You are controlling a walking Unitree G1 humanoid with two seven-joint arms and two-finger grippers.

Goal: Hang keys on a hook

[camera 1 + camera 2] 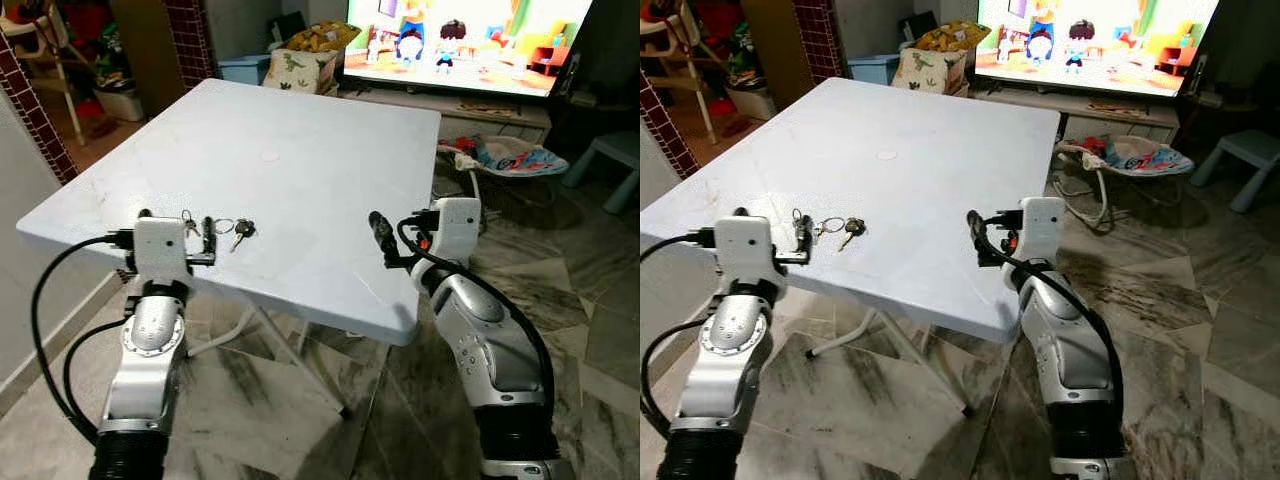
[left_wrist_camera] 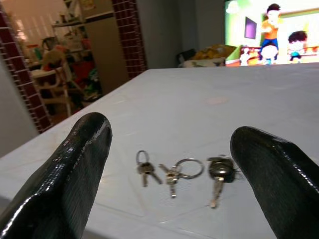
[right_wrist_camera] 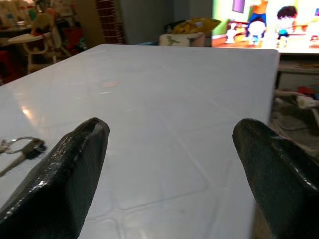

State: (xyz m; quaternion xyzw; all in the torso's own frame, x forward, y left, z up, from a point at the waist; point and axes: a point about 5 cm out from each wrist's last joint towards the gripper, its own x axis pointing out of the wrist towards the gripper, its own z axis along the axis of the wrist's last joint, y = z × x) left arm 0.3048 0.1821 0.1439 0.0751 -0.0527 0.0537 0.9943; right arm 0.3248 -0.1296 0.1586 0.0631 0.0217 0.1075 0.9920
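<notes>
A bunch of keys (image 1: 222, 228) lies flat near the front left edge of the white table (image 1: 300, 140): small keys, a ring and a black-headed key (image 2: 218, 170) in a row. My left gripper (image 1: 178, 230) hovers low over the table edge, open, with the keys (image 2: 174, 172) just ahead between its two black fingers (image 2: 79, 164), not touching them. Over the table's front right part my right gripper (image 1: 398, 232) stands open with nothing in it. The keys (image 3: 22, 148) lie well off to its left side.
A lit television (image 1: 460, 40) stands beyond the table. A patterned box (image 1: 305, 65) sits at the far edge, a baby bouncer (image 1: 505, 155) and a blue stool (image 1: 615, 160) on the marble floor to the right. A wall (image 1: 25, 230) runs close on the left.
</notes>
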